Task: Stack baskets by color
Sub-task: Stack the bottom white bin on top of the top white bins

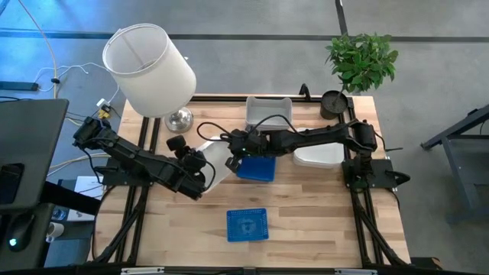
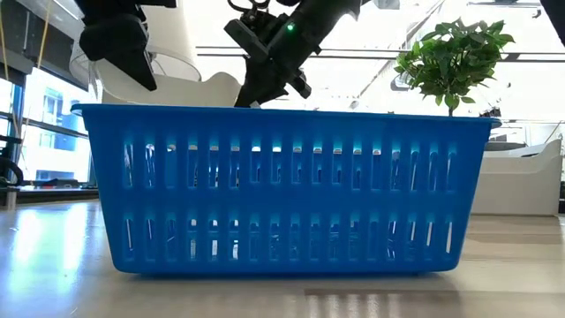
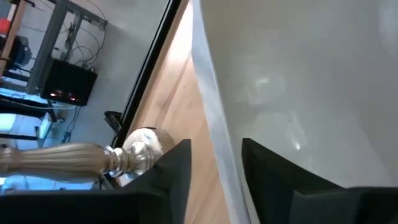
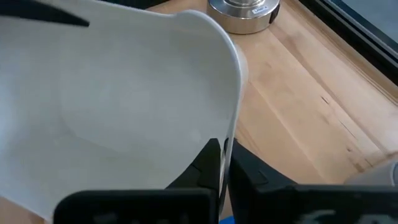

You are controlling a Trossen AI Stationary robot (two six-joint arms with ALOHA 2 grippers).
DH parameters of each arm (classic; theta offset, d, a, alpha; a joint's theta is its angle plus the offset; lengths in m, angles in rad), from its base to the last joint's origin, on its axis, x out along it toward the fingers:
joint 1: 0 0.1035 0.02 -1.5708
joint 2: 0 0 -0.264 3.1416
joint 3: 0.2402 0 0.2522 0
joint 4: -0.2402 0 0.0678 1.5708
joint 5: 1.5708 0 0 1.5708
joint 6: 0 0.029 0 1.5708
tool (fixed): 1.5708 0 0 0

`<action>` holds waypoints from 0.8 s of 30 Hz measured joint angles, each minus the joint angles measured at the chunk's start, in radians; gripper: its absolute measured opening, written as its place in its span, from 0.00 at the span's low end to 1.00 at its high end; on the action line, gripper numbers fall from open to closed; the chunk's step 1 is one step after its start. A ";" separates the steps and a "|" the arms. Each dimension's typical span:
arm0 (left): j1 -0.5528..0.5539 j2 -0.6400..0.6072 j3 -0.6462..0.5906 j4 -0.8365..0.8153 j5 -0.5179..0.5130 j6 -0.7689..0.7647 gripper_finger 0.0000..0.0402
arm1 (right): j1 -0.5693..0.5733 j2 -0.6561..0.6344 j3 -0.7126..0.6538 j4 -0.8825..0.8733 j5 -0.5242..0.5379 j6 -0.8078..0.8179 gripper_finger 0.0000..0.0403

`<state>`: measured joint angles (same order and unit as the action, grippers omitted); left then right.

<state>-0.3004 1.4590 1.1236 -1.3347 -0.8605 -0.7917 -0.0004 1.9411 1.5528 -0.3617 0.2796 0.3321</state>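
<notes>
Right now the right gripper (image 4: 224,163) pinches the white basket's (image 4: 112,106) rim mid-counter while the left gripper (image 3: 214,180), jaws apart, straddles its wall; that thin hold could slip.

Seen from above, the table carries five baskets. Two are blue: one blue basket (image 1: 247,224) at six o'clock and a second (image 1: 257,169) at the centre. Two are white: a white basket (image 1: 218,163) just toward nine o'clock of centre and another (image 1: 319,156) at three o'clock. One is a light grey basket (image 1: 269,111) at twelve o'clock. Whether any of them hides others nested inside cannot be told.

There is also one lamp (image 1: 149,69) at eleven o'clock, one small black pot (image 1: 334,101) and one leafy plant (image 1: 361,57), both at one o'clock, and two dark arms, left (image 1: 137,162) and right (image 1: 321,137).
</notes>
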 joint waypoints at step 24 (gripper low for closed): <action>-0.027 0.000 0.145 0.006 0.107 0.172 0.38 | -0.034 -0.081 0.000 -0.062 0.061 -0.083 0.00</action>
<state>-0.3271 1.4586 1.2682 -1.3284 -0.7531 -0.6199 -0.0349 1.8598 1.5524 -0.4238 0.3408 0.2494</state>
